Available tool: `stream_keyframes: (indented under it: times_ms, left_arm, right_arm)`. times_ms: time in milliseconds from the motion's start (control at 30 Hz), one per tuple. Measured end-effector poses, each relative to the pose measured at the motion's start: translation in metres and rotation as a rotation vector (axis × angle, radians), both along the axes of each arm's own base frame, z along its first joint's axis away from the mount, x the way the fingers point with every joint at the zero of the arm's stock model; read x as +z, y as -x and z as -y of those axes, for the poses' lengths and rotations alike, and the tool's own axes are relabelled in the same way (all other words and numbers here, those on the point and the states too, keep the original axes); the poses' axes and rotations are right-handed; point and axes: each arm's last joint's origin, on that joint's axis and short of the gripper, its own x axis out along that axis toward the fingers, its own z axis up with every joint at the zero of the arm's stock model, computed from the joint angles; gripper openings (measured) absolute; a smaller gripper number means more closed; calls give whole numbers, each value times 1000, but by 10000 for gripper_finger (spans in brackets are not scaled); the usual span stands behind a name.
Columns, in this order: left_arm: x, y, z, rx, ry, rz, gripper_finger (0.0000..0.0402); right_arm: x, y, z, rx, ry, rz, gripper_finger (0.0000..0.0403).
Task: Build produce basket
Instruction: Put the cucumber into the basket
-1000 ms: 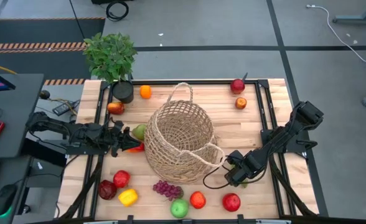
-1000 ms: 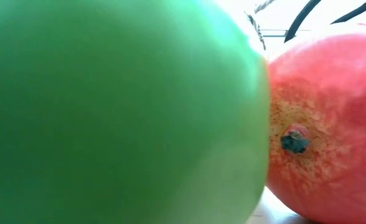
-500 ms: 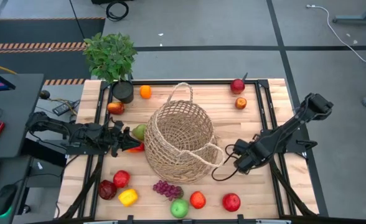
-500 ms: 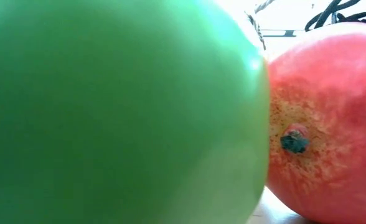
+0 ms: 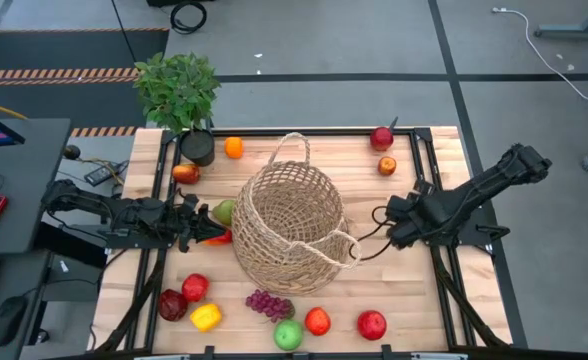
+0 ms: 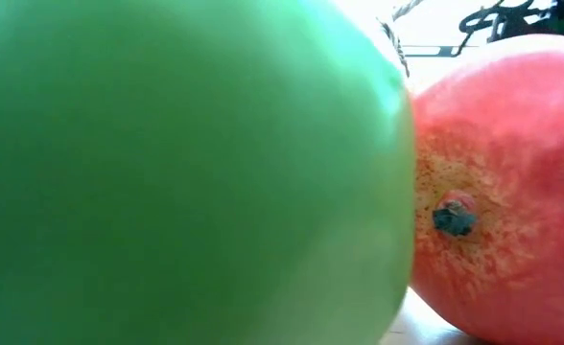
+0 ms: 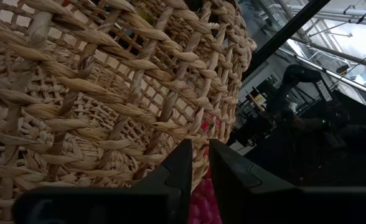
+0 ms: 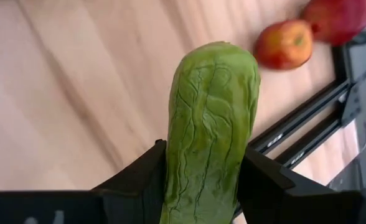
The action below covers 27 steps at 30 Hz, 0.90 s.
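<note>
Up close, the right gripper (image 8: 198, 180) clamps a green cucumber (image 8: 211, 124), its lower end hidden.

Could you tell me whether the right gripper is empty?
No, the right gripper clamps a wrinkled green cucumber between its fingers.

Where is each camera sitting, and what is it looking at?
High view: above the table, looking straight down at the basket, both arms showing.
Low view: at table height, filled by a green fruit and a red fruit.
Left wrist view: past the left gripper at the basket's weave.
Right wrist view: the right gripper clamping a cucumber.
The high and left wrist views both show the basket.
</note>
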Motion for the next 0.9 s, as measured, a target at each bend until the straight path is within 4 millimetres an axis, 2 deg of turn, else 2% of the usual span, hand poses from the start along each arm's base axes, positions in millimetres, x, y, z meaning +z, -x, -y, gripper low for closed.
stream_keyframes:
  times_ms: [200, 500, 700, 900]
  left_arm:
    - [0, 0, 0, -1, -1, 0, 56]
    - [0, 0, 0, 0, 0, 0, 63]
    - [0, 0, 0, 0, 0, 0, 58]
    - [0, 0, 0, 0, -1, -1, 62]
  right_arm:
    - [13, 8, 22, -15, 38, 74, 169]
    - [25, 17, 48, -120, -17, 200, 169]
    - [31, 15, 62, -190, -122, 329, 169]
    - [39, 4, 71, -190, -248, 514, 170]
